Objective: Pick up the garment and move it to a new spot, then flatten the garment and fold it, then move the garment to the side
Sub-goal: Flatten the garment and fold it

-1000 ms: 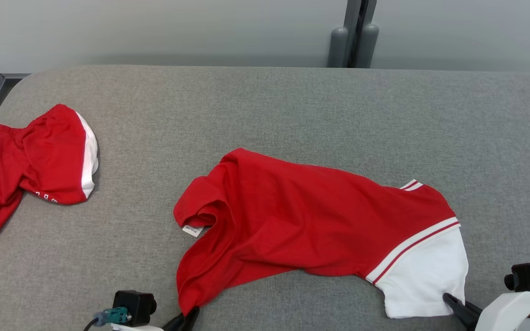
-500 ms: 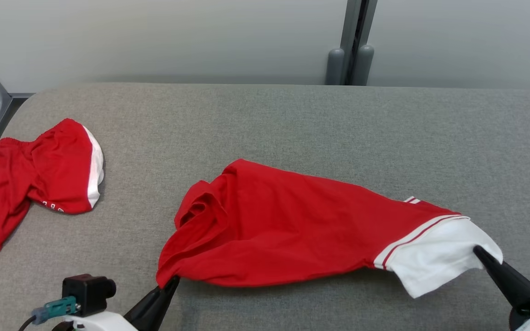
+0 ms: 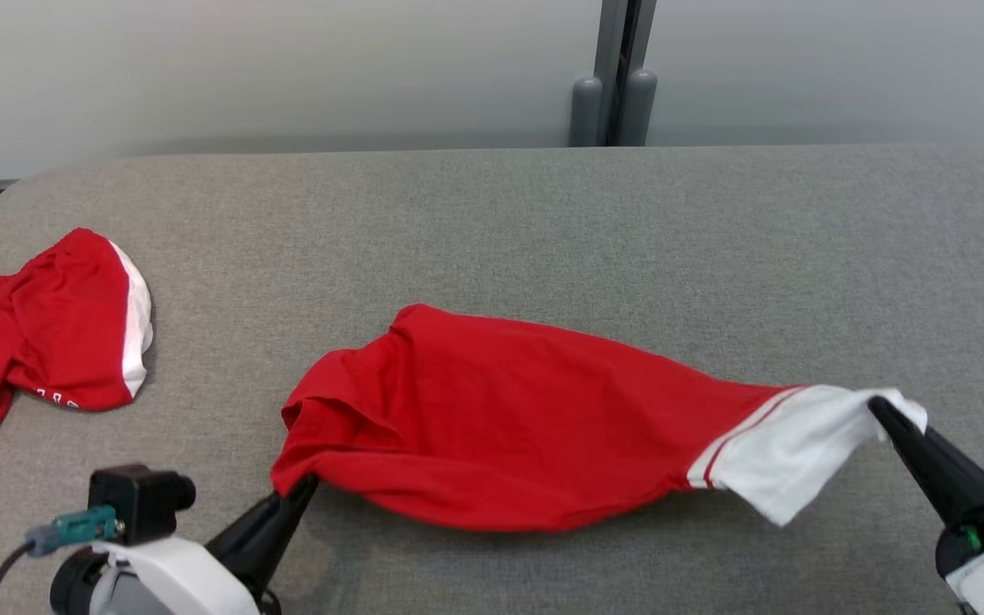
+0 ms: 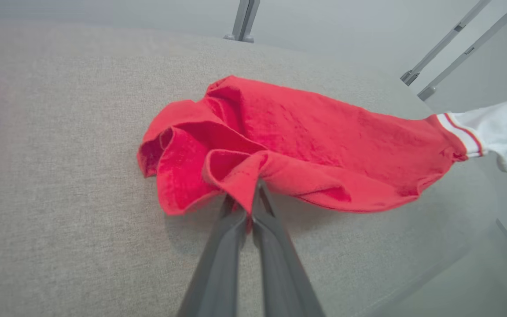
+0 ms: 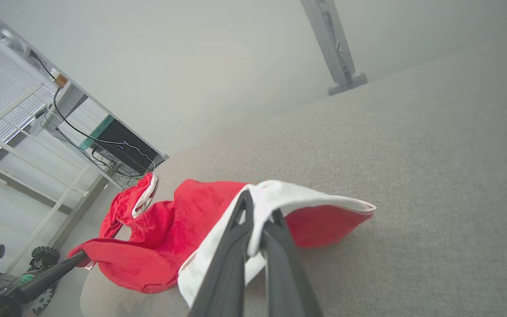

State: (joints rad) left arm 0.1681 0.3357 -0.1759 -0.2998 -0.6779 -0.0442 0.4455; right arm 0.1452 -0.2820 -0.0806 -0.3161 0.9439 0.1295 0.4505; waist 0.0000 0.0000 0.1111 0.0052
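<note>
I see a grey fabric-covered table (image 3: 543, 239) with a rounded far-left corner. Between my left gripper (image 3: 304, 483) and right gripper (image 3: 876, 406) the red jersey (image 3: 500, 418) sags onto the cloth, its far edge resting just ahead of both fingertips. Well to the left of my left gripper, red shorts (image 3: 48, 342) with a white side panel lie crumpled at the table's edge.

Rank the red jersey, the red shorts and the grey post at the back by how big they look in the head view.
1. red jersey: largest.
2. red shorts: smaller, though cut off at the left edge.
3. grey post: smallest, but farthest away and cut by the top edge.
</note>
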